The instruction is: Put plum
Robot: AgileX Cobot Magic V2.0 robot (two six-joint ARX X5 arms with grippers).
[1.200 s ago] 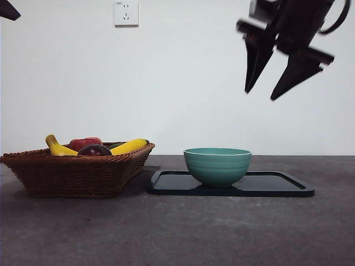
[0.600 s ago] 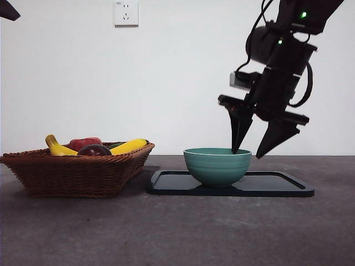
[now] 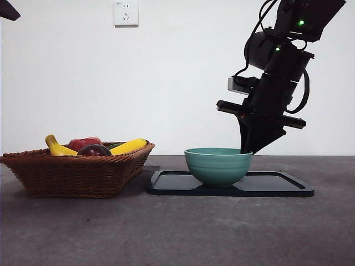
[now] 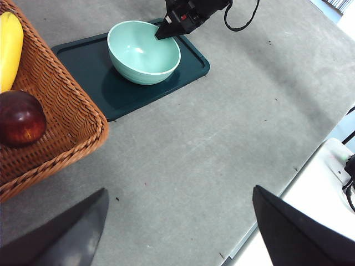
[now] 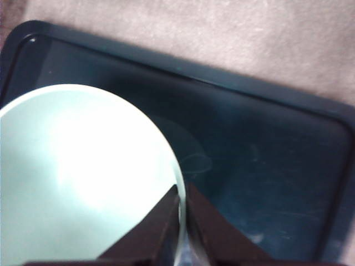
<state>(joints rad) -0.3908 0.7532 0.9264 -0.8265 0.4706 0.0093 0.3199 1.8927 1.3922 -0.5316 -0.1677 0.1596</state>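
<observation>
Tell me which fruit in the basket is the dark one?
The plum, dark maroon and round, lies in the basket before the red fruit, between the yellow bananas.

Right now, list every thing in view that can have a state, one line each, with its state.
plum: lying in the basket, untouched.
basket: upright on the table, holding fruit.
bananas: lying in the basket.
red fruit: lying in the basket.
bowl: upright on the tray, empty.
tray: flat on the table, under the bowl.
right gripper: shut on the bowl's rim.
left gripper: open, holding nothing.
</observation>
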